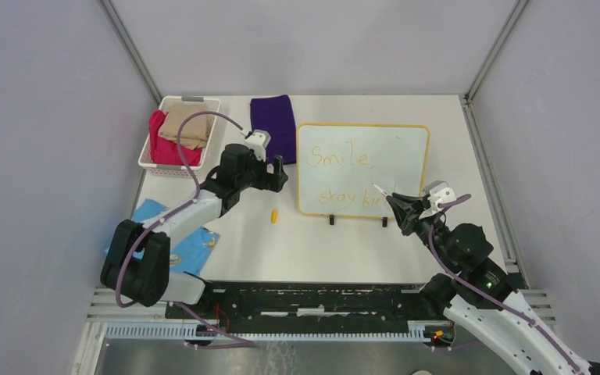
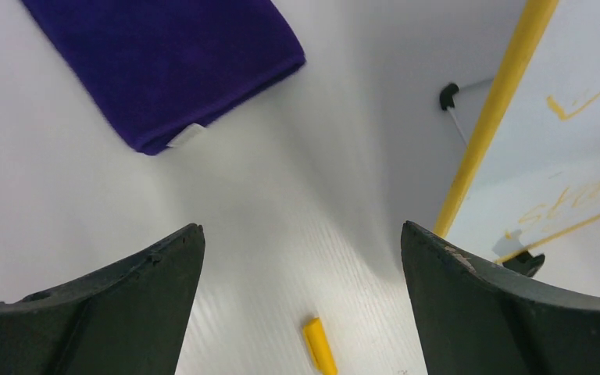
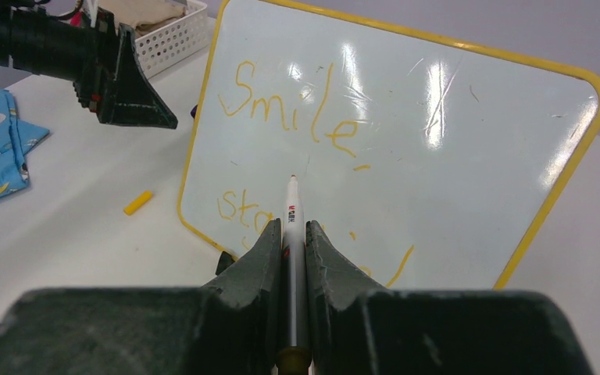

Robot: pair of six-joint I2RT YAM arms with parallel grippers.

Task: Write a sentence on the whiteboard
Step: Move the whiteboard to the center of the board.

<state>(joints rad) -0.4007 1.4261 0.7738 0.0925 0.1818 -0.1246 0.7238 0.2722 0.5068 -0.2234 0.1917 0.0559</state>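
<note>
Listing item one, the whiteboard: location and handling? (clerk)

Whiteboard: propped on two small black feet just right of the middle of the table, leaning back, face toward me. It is stiff and glossy, and I judge it light, so a hard push could slide or tip it. If I take hold at all, it should be by the yellow frame and never the face, where the sentence would smear. The sentence reads "Smile," above and "stay kin" below, with its end hidden behind my right gripper. (arms)

Item two, the jaws? (clerk)

Right gripper: clenched on the marker. The marker is a thin hard barrel, slippery I expect, with its tip out front near the lower line. Whether the tip touches the board I cannot tell. Left gripper: spread wide and holding nothing, over the table just left of the frame. (arms)

Item three, surroundings and obstructions? (clerk)

Yellow cap: loose on the table, left of the board's feet.
Purple cloth: folded, just beside the board's upper left corner.
Basket: holds red and tan cloth, far left.
Blue printed cloth: near left edge.
Nothing lies between marker and board. My own right arm is the nearest thing to the writing face. (arms)
</note>
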